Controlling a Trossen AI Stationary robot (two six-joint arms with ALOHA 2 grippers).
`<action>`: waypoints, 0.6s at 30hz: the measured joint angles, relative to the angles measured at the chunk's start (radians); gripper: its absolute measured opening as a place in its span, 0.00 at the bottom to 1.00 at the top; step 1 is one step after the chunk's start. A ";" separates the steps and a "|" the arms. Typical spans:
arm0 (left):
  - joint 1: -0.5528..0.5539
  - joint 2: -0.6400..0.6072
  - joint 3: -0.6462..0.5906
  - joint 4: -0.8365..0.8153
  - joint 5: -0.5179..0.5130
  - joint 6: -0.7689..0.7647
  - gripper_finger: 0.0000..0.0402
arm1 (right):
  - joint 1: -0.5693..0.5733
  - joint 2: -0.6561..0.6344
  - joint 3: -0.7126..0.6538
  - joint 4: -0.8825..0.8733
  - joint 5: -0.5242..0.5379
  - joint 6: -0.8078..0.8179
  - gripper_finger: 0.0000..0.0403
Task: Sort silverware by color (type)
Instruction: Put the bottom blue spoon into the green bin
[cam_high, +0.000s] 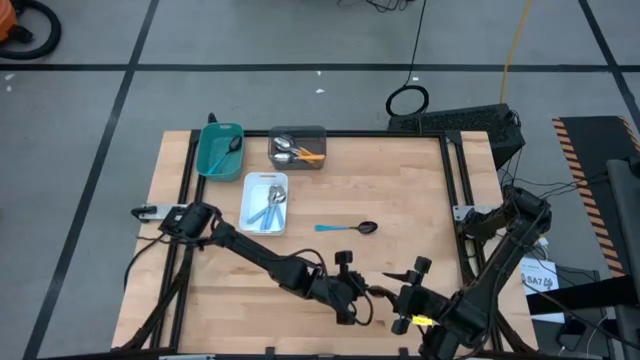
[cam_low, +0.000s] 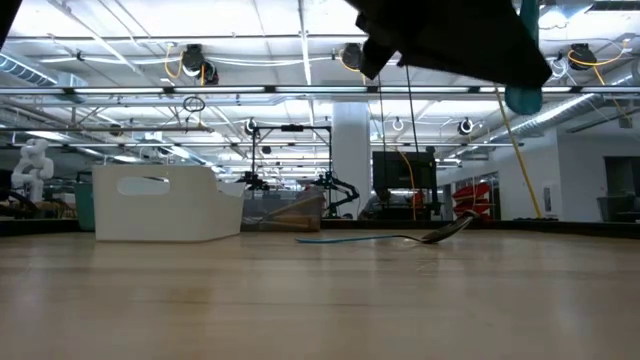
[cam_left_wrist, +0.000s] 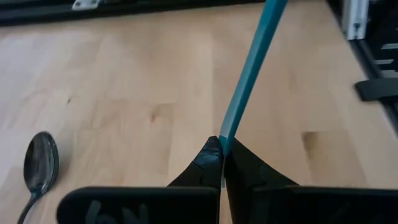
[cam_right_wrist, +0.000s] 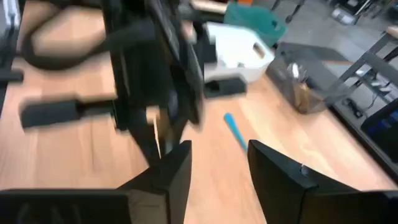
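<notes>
Handover looks like the step in hand. The left hand (cam_left_wrist: 222, 152), at six o'clock on the wooden desk (cam_high: 400, 180), pinches the thin light-blue plastic handle of a spoon (cam_left_wrist: 249, 71), so the piece hangs clear of the wood. The right hand (cam_right_wrist: 217, 165), just beside it, stands parted and empty. Another blue-handled, dark-bowled spoon (cam_high: 348, 228) lies loose at centre. White tray (cam_high: 266, 205), teal tray (cam_high: 219, 148) and grey tray (cam_high: 298, 146) at eleven o'clock hold sorted pieces.

two dark jointed arms; black wedge-shaped fingers (cam_left_wrist: 211, 163); yellow tag near right wrist
</notes>
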 joint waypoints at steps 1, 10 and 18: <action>-0.004 -0.001 0.006 -0.006 0.000 0.004 0.00 | 0.002 0.000 0.000 -0.001 -0.013 -0.002 0.38; -0.006 -0.001 0.011 -0.006 -0.001 0.013 0.00 | 0.015 0.001 -0.043 0.152 -0.021 -0.111 0.38; -0.004 -0.001 0.011 -0.003 -0.002 0.030 0.00 | -0.006 0.002 -0.066 0.305 -0.039 -0.244 0.37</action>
